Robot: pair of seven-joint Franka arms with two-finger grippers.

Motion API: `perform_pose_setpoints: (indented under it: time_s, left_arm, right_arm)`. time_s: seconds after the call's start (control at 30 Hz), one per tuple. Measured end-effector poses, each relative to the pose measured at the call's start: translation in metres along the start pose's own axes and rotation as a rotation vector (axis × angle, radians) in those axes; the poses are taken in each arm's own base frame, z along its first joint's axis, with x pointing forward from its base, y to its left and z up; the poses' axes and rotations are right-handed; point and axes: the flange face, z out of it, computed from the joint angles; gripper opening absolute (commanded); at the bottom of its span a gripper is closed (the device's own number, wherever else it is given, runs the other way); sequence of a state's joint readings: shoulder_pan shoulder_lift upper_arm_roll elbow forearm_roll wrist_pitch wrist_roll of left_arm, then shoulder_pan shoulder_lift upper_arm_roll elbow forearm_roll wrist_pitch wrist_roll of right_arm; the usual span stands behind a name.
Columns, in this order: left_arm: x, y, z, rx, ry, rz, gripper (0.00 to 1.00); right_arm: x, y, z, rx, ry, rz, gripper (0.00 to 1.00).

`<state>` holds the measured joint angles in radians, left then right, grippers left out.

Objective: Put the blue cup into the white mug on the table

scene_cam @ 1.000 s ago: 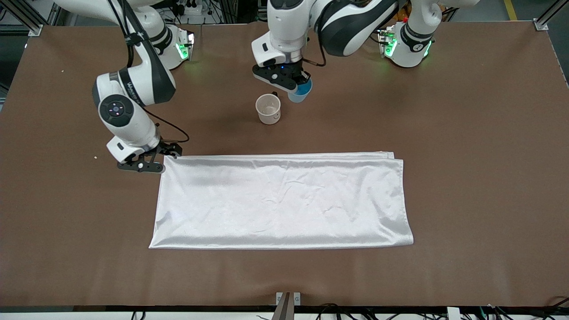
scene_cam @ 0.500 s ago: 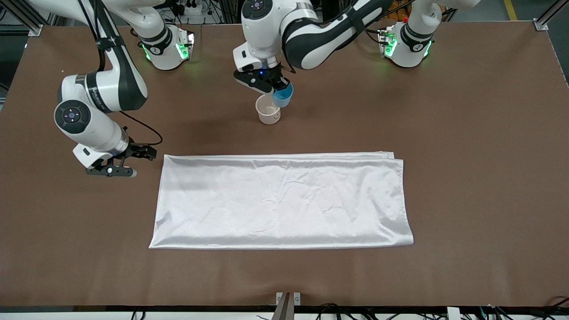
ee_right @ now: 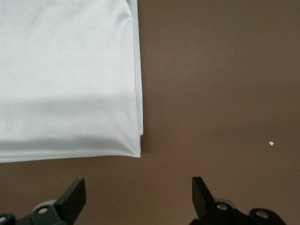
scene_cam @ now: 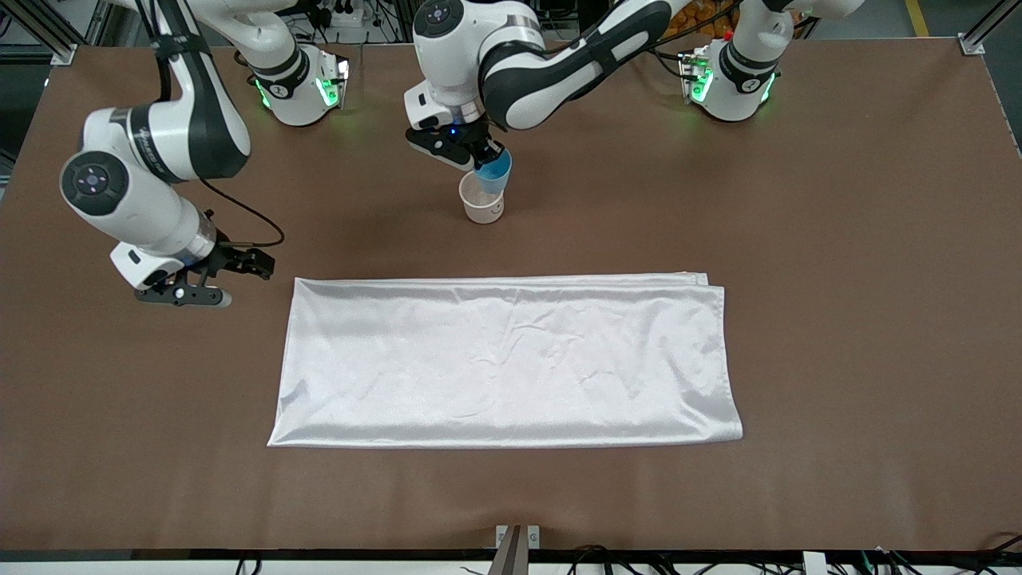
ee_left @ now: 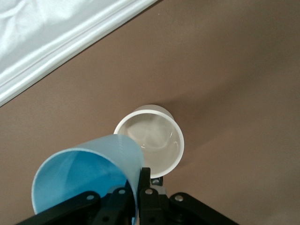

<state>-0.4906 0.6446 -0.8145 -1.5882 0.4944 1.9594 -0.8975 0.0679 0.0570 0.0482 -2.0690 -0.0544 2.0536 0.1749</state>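
Note:
The white mug (scene_cam: 482,204) stands upright on the brown table (scene_cam: 838,239), between the robots' bases and the white cloth. My left gripper (scene_cam: 481,157) is shut on the wall of the blue cup (scene_cam: 493,171) and holds it tilted just above the mug's rim. In the left wrist view the blue cup (ee_left: 86,176) is pinched at its rim by my left gripper (ee_left: 139,183), beside the open mug (ee_left: 152,140), which looks empty. My right gripper (scene_cam: 214,279) is open and empty over the bare table, off the cloth's corner at the right arm's end; it also shows in the right wrist view (ee_right: 138,194).
A white satin cloth (scene_cam: 507,359) lies flat in the middle of the table, nearer the front camera than the mug; its corner shows in the right wrist view (ee_right: 70,75). A small white crumb (ee_right: 270,143) lies on the table near my right gripper.
My left gripper has carried the blue cup from beside the mug to over its rim. My right arm has drawn away from the cloth's corner toward its own end of the table.

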Motion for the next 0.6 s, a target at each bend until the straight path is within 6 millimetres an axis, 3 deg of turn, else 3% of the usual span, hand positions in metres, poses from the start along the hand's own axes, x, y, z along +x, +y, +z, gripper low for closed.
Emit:
perform_pose_setpoints:
  time_s: [0.37,0.6]
  left_arm:
    - [-0.002,0.019,0.017,-0.004,0.009,0.004,0.0]
    - [-0.001,0.023,0.024,-0.006,0.022,0.01,0.0]
  right_arm:
    - [-0.026,0.017,-0.074,0.017,0.074,-0.017,1.0]
    - [-0.026,0.02,-0.108,0.021,0.122,-0.028,1.0]
